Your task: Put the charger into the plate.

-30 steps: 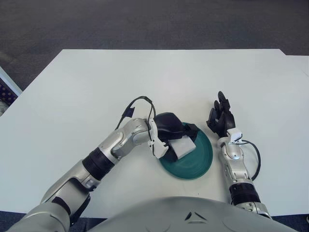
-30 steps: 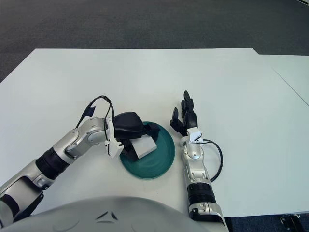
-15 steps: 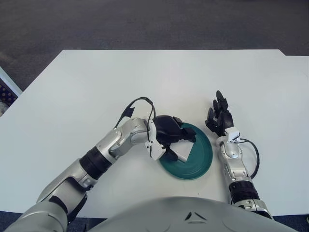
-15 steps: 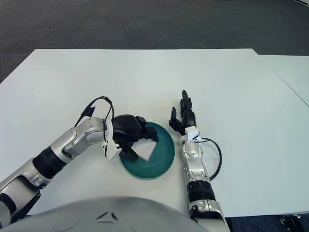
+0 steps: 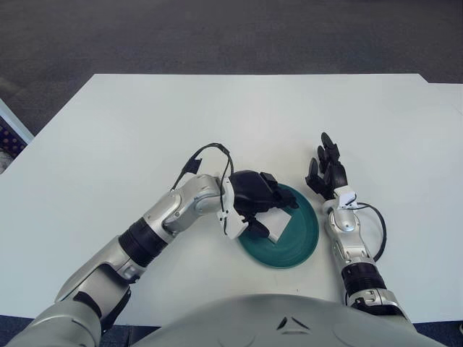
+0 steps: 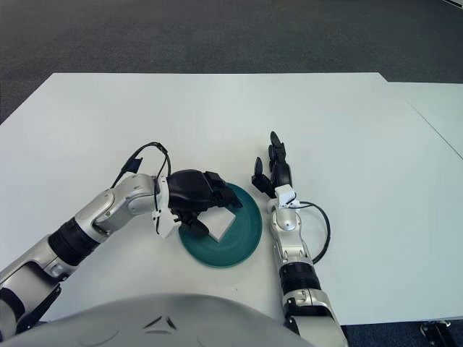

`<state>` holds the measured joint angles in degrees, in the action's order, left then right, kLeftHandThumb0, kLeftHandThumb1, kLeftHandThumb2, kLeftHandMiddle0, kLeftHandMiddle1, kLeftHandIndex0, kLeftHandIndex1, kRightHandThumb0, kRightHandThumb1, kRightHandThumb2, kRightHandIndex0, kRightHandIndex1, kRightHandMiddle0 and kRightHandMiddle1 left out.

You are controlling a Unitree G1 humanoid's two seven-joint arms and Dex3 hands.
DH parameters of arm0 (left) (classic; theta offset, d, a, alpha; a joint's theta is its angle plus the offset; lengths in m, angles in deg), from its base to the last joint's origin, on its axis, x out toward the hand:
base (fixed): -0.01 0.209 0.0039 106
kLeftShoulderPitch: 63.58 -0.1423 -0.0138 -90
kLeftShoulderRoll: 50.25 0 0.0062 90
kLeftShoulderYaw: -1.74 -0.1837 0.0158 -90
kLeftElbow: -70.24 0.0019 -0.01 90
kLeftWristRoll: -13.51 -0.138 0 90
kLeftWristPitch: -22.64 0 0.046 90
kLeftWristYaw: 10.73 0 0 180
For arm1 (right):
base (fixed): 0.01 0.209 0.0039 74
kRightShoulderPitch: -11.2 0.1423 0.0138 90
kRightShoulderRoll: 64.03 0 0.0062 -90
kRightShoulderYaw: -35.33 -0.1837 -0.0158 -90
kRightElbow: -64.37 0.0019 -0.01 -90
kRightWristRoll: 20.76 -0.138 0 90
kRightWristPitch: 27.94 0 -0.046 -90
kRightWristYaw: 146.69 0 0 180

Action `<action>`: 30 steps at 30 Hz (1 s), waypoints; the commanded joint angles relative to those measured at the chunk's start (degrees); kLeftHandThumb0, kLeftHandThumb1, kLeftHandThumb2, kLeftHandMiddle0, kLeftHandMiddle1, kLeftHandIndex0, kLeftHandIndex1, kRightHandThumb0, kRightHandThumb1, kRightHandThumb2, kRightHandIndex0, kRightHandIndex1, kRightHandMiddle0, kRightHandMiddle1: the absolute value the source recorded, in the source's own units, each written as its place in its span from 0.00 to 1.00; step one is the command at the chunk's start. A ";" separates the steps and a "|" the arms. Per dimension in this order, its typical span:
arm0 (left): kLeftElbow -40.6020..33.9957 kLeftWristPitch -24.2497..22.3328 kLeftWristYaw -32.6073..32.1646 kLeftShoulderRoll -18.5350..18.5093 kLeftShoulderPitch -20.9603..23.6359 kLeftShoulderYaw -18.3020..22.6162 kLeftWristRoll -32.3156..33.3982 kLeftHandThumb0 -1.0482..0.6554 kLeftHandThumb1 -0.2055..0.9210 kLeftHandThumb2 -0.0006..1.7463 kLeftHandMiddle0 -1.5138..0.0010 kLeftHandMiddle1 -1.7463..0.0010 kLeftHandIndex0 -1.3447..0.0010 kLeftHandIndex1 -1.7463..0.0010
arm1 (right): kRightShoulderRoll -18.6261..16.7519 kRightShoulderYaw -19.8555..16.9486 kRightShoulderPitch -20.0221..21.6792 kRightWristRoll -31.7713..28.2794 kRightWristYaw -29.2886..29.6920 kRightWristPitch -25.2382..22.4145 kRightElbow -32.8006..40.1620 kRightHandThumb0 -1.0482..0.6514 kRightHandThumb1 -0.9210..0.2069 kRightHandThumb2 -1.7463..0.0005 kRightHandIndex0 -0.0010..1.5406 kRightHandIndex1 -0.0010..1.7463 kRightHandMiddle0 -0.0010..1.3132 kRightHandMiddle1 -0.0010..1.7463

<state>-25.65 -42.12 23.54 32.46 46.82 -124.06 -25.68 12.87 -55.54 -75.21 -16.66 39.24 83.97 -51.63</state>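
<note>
Charger point(image 6: 223, 221) in plate point(image 6: 242, 242), beneath left hand point(image 6: 194, 199)

setting: office or lab-type room, exact kind unclear | floor: dark grey short-pile carpet point(image 5: 217, 36) beyond the far edge | furniture: broad plain white worktop point(image 5: 145, 130), a second white worktop point(image 6: 441, 108) just beside it on the right | clutter: almost bare, like a test bench

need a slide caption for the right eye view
Left hand open above the white charger lying in the green plate; right hand idle beside it.
</note>
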 commanded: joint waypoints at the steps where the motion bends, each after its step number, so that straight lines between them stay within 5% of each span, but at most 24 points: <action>1: 2.01 -0.14 -3.18 -0.59 0.18 4.16 2.68 0.00 1.00 0.51 0.86 0.99 1.00 0.75 | -0.06 0.10 -7.04 -0.16 -1.29 -4.64 -5.77 0.20 0.00 0.52 0.05 0.00 0.00 0.11; 3: 3.34 -1.06 -3.91 0.29 0.63 6.29 5.62 0.00 1.00 0.50 0.87 1.00 1.00 0.76 | -0.02 0.10 -7.57 -0.42 -1.61 -4.16 -5.31 0.20 0.00 0.52 0.05 0.00 0.00 0.11; 5: 5.24 -2.94 -4.99 2.37 0.54 9.15 10.56 0.00 1.00 0.52 0.92 0.99 0.98 0.87 | 0.21 0.01 -7.26 -0.40 -1.74 -3.50 -6.15 0.19 0.00 0.51 0.05 0.00 0.00 0.10; 11: 7.34 -9.73 -10.18 10.06 -2.54 16.73 23.15 0.00 1.00 0.42 0.89 1.00 1.00 0.76 | -0.29 0.12 -7.17 -0.47 -1.79 -2.51 -6.14 0.19 0.00 0.50 0.05 0.00 0.00 0.11; 15: 10.26 -15.69 -17.75 21.86 -5.97 24.11 37.32 0.00 1.00 0.41 0.86 0.99 1.00 0.73 | -1.97 -1.26 -4.53 -3.40 -3.06 -1.69 -9.91 0.19 0.00 0.50 0.04 0.00 0.00 0.10; 18: 10.03 -19.23 -20.54 26.66 -8.16 28.34 45.07 0.02 1.00 0.44 0.84 0.98 1.00 0.71 | -2.59 -2.39 -4.13 -5.39 -4.20 -1.20 -10.67 0.21 0.00 0.50 0.04 0.00 0.00 0.10; 26: 12.04 -19.99 -22.18 29.48 -11.86 34.96 53.06 0.02 1.00 0.50 0.89 1.00 1.00 0.73 | -2.46 -3.38 -3.01 -6.45 -5.60 -0.44 -11.81 0.25 0.00 0.50 0.03 0.00 0.00 0.10; 30: 17.92 -15.59 -24.70 30.38 -11.73 35.69 50.67 0.02 1.00 0.51 0.95 1.00 1.00 0.78 | -2.07 -3.51 -2.81 -6.30 -6.27 -0.07 -12.06 0.26 0.00 0.49 0.03 0.00 0.00 0.10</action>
<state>-11.88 -60.24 1.20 61.99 36.22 -90.22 25.48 11.39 -58.80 -72.71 -22.31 33.56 88.04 -56.36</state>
